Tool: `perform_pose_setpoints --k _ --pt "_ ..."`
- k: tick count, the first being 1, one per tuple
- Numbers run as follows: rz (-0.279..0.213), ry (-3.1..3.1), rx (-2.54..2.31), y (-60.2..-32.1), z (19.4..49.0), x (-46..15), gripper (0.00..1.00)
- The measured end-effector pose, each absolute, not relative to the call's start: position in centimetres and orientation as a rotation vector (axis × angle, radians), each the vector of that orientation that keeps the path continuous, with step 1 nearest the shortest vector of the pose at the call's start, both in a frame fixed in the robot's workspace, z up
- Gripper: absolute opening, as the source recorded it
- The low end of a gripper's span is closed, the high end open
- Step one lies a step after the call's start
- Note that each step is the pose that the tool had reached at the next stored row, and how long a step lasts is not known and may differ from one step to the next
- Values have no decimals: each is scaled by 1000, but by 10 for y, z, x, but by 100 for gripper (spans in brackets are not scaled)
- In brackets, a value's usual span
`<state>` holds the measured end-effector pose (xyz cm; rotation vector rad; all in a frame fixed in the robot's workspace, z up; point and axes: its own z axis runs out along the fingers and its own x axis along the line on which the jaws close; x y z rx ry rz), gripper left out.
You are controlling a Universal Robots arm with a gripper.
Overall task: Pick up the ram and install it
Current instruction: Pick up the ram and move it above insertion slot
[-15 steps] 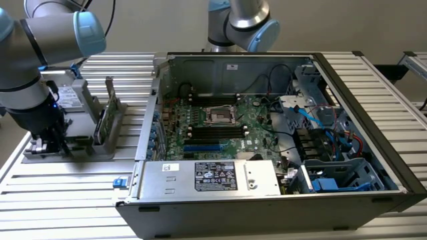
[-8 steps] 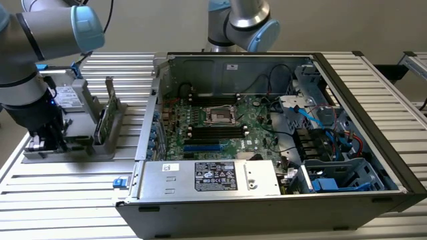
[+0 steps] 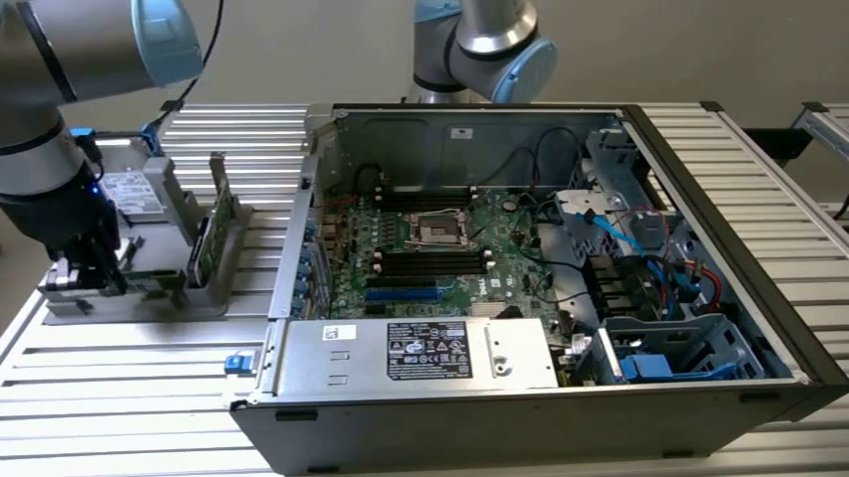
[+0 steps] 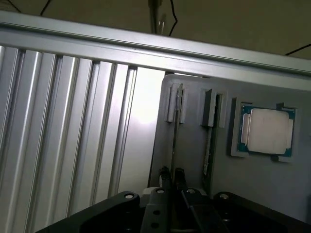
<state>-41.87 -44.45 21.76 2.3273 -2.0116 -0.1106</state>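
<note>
The ram (image 3: 203,241), a green stick, stands on its long edge in a grey holder (image 3: 133,295) at the exterior view's left, beside the open computer case. My gripper (image 3: 85,276) points down at the holder's outer end, closed on that stick. In the wrist view the two dark fingertips (image 4: 165,175) sit close together with a narrow gap, in line with a thin upright edge (image 4: 174,131) in one holder slot. A green ram edge (image 4: 209,145) stands in the neighbouring slot. I see the ram gripped between the fingers.
The open case (image 3: 743,328) holds the motherboard with its black memory slots (image 3: 431,260) and processor socket (image 3: 438,227). A silver power supply (image 3: 424,353) lies along the front. A square silver processor (image 4: 267,131) rests in the holder. Ribbed aluminium table (image 3: 119,397) surrounds everything.
</note>
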Motion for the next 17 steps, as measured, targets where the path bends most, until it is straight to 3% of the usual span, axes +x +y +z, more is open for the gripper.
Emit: perform_pose_setpoints --k 17 --pt "-118 -2009 2324 -445 292 -398 14"
